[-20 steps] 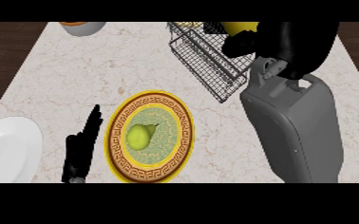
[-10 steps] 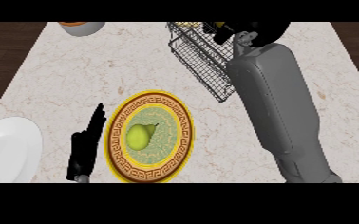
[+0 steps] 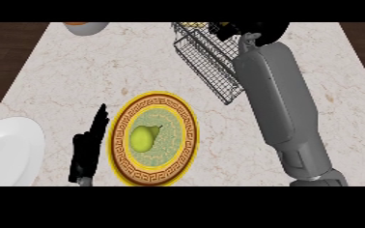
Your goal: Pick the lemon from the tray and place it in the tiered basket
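Note:
The wire tiered basket (image 3: 210,65) stands at the back of the counter, right of centre. My right forearm stretches up over its right side, and my right hand (image 3: 267,30) is at the basket's top, cut off by the view's upper edge. Bits of yellow (image 3: 192,24) show behind the wires there; I cannot tell whether this is the lemon or whether the hand holds it. The yellow patterned tray (image 3: 187,125) lies in the front middle with a yellow-green fruit (image 3: 143,138) on it. My left hand (image 3: 88,147) rests open just left of the tray.
A white plate (image 3: 16,152) lies at the left edge, close to my left hand. A bowl (image 3: 85,27) sits at the back left. Dark strips beyond the counter's marble top show at the far left and far right.
My right arm has stretched farther back over the basket, so the hand and the yellow thing it held are now mostly out of sight. The left hand has barely shifted.

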`<state>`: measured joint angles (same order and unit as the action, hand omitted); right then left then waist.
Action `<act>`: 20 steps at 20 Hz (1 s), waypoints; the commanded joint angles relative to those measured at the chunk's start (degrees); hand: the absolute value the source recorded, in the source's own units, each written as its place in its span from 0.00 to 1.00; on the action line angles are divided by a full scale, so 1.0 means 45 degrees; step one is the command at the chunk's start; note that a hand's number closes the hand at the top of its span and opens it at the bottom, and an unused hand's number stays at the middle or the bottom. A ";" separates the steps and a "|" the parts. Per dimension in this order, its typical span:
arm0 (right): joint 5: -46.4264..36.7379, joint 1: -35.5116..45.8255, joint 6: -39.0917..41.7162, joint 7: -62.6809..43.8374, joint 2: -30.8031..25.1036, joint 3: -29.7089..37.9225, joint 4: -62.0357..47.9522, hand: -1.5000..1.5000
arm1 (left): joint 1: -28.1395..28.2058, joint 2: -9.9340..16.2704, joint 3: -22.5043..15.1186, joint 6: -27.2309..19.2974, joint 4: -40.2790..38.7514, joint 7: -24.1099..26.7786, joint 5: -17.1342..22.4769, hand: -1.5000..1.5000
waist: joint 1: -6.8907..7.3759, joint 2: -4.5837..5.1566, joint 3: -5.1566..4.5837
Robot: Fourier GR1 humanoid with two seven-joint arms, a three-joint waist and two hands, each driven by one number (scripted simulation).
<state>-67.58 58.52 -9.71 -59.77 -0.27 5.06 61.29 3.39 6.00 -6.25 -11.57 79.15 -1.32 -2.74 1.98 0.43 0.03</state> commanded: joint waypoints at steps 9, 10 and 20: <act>0.3862 -0.0054 -0.7204 0.1676 0.0057 0.0523 -0.1189 0.00 | -0.0098 -0.0010 0.0140 -0.0007 -0.0144 0.0132 -0.0045 0.50 | 0.0145 0.0033 0.0001; 0.4153 -0.0470 -0.7664 0.1940 0.0057 0.0459 -0.0852 0.00 | 0.0186 0.0126 0.0063 0.0240 -0.0099 0.0101 0.0002 0.50 | 0.0056 -0.0004 0.0004; -0.1020 -0.1597 -0.8182 -0.1342 -0.0075 0.1351 0.2710 0.00 | 0.0515 0.0382 0.0712 0.0073 0.0367 -0.0256 0.0326 0.50 | -0.0925 -0.0360 -0.0029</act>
<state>-64.88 54.17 -43.55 -56.52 -1.54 9.52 67.11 5.05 6.01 -4.96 -12.41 79.97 -1.94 -2.81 -0.89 -0.64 -0.05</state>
